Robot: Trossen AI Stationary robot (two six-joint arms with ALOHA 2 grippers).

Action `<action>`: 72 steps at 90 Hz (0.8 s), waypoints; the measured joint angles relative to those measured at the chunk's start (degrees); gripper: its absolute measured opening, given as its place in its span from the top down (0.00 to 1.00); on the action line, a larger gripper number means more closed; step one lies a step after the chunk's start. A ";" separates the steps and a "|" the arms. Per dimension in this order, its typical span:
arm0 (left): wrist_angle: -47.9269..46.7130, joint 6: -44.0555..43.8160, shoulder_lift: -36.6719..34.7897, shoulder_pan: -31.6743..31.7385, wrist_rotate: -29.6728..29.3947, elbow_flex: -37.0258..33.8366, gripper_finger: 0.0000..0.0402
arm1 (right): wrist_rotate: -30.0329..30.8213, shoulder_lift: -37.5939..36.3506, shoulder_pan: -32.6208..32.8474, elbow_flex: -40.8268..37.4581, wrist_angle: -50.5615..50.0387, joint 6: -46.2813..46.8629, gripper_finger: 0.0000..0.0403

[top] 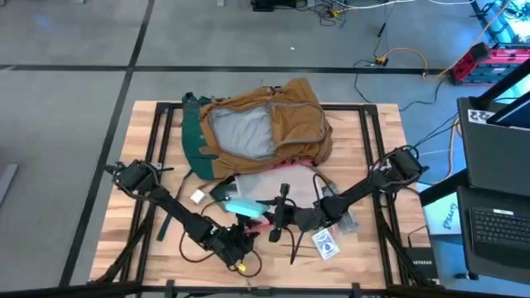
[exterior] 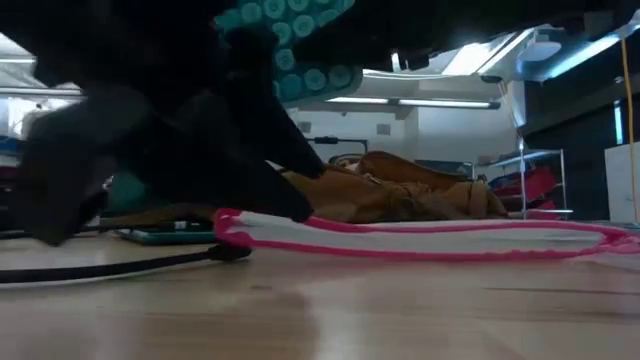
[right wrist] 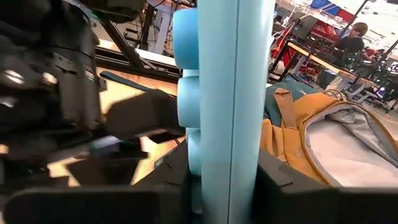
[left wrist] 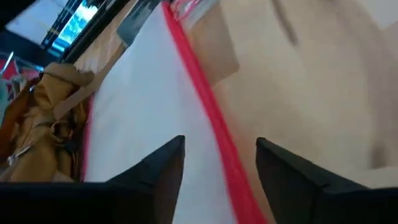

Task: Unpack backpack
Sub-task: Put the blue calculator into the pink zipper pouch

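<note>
Two arms: both low at the bottom centre of the high view, wrists nearly meeting over the near edge of the table.
Left gripper: fingers spread, straddling the pink edge of the pouch without closing on it; in the high view it sits at lower centre-left.
Right gripper: pinching a light blue case held upright between its fingers; in the high view it is just right of the left one.
Pouch: flat on the wood at the frame's centre, already out of the bag, its far edge close to the bag.
Near clutter: small card at lower right of centre, small white tag left of centre, dark cable by the left gripper.
Backpack: top centre of the high view, lying open with the grey lining showing, well behind both grippers.
Step in hand, my guess: setting the blue case down clear of the pouch.
Doing it well: lower it onto bare wood, release only once it rests, and keep the left arm out of the way.
Open room: bare wood at the lower left and lower right corners; centre is crowded.
Edges: near table edge is close to both grippers, so anything placed should go inward or sideways.
</note>
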 joint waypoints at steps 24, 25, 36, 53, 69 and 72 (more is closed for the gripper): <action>-4.14 -1.82 0.01 1.06 1.63 0.00 0.49 | -0.05 0.00 -0.07 0.00 0.00 0.01 0.81; -4.35 -1.87 0.00 1.08 1.63 0.00 0.49 | -0.06 0.00 -0.07 0.00 0.00 0.01 0.81; -5.57 -3.63 0.02 1.54 0.22 0.00 0.49 | -0.01 0.00 -0.10 0.00 0.02 0.06 0.81; -6.14 -4.42 0.02 2.42 -2.99 0.00 0.50 | 0.45 0.00 -0.16 0.00 0.20 0.15 0.81; -6.71 -4.77 0.02 3.39 -4.44 0.00 0.53 | 1.11 0.00 -0.17 0.00 0.28 0.14 0.81; -7.23 -4.92 0.02 3.60 -4.44 0.00 0.54 | 1.40 0.00 -0.17 0.00 0.25 0.15 0.81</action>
